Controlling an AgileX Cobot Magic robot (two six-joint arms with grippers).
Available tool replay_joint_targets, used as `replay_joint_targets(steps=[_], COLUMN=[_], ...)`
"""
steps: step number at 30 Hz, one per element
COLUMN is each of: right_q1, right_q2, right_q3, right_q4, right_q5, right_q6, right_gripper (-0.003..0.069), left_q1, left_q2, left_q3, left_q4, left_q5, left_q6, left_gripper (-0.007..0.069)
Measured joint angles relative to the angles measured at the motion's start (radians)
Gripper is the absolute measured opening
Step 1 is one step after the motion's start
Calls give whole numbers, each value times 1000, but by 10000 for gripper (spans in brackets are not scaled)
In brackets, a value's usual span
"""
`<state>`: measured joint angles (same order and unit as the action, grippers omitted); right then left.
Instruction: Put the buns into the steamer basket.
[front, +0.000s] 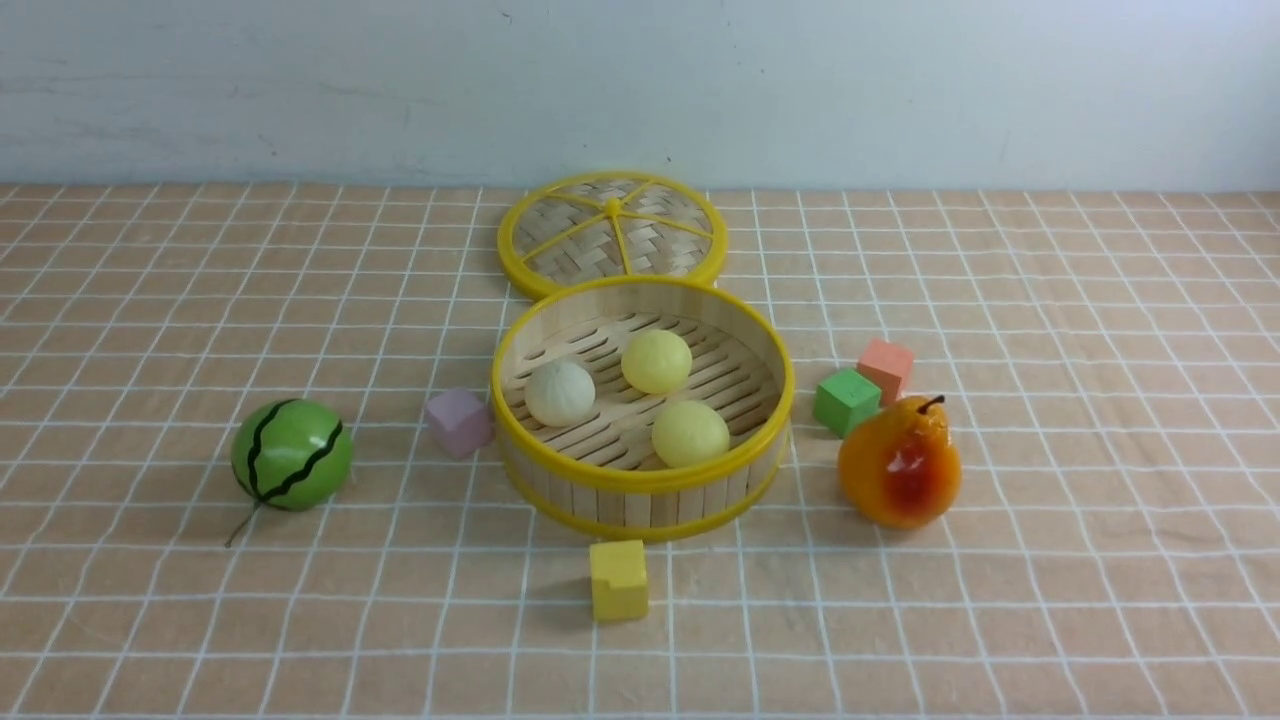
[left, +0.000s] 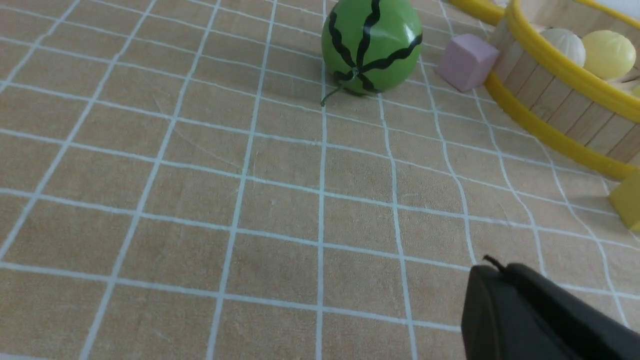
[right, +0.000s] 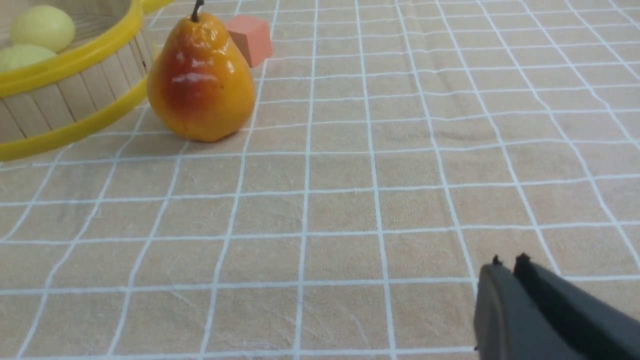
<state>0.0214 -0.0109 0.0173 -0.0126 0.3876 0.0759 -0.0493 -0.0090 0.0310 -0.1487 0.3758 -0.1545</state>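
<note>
left gripper (left: 492, 267) shows only as a dark tip low over bare cloth, fingers look pressed together, holding nothing. right gripper (right: 507, 262) likewise: two dark tips side by side with barely a slit between, nothing in them. neither arm appears in the front view.

steamer basket (front: 640, 483), count 1, sits at the bench's middle. buns, count 3, all inside it on the slatted floor: off-white bun (front: 559, 393) on the left side, pale yellow bun (front: 656, 361) toward the far side, second pale yellow bun (front: 690, 434) toward the near side, none touching.

lid (front: 612, 237), count 1, lies flat just behind the basket toward the far edge. cubes, count 4: pink cube (front: 458, 422) just left of the basket, yellow cube (front: 618, 580) in front, green cube (front: 846, 401) and orange cube (front: 886, 369) to the right. pear (front: 899, 466), count 1, upright. melon ball (front: 291, 455), count 1, left.
</note>
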Motion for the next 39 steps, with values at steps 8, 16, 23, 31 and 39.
replay_joint_targets(steps=[8,16,23,31,39], right_q1=[0,0,0,0,0], right_q2=[0,0,0,0,0], right_q3=[0,1,1,1,1], right_q4=[0,0,0,0,0], right_q5=[0,0,0,0,0], right_q6=[0,0,0,0,0], right_gripper=[32,42,52,63,74], left_q1=[0,0,0,0,0], left_q2=[0,0,0,0,0], left_q3=[0,0,0,0,0], left_q4=[0,0,0,0,0], left_q5=[-7,-7,-7,-7,-7], left_q6=[0,0,0,0,0], left_gripper=[-13,-13,-13,-11,-3])
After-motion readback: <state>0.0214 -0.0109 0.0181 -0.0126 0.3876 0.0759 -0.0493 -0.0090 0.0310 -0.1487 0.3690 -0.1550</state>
